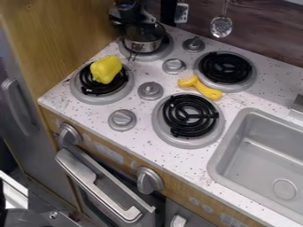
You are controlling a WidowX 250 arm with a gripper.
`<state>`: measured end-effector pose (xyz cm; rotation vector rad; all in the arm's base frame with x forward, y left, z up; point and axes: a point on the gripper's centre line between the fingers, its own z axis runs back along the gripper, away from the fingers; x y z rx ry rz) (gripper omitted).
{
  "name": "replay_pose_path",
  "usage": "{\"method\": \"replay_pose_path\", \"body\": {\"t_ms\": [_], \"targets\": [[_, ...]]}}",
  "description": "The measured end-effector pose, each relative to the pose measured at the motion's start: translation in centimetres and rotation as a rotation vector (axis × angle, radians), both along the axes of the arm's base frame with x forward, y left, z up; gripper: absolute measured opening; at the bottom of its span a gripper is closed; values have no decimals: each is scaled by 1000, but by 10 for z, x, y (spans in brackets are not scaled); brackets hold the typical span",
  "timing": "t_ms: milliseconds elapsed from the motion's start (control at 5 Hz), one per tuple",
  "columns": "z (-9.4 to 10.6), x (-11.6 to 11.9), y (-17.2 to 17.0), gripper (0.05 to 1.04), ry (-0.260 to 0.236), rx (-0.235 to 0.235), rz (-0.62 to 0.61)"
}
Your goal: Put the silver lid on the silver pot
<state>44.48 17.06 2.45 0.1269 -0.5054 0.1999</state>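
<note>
1. Grey oven handle (98, 186) in front; sink (220, 166) at right.
2. Yellow brush (207, 91) between the two right burners.
3. Yellow pepper (106, 69) on the near left burner.
4. Silver pot (142, 46) on the far left burner, top unclear.
5. Hand (139, 21) just above it; cannot tell whether apart or together.

Yellow pepper (106, 69) sits on blk coil burner (95, 90) nr bench's L corner. Yellow brush-like tool (207, 91) lies bet. back R burner (225, 68) & front R burner (189, 115), handle twd bench's R side. Perforated spoon (221, 27) hangs by wall past back edge. Grey sink (260, 148) set in R end. Below front edge: oven door handle (95, 186) & 2 grey knobs, one (149, 180) nr handle's R.
</note>
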Motion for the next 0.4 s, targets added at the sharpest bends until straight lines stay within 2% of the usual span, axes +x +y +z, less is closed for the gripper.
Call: {"method": "replay_pose_path", "body": {"t_ms": [200, 400], "targets": [[-7, -25, -21, 1001, 215, -12, -46], [-3, -30, -48, 1001, 331, -9, -68]]}}
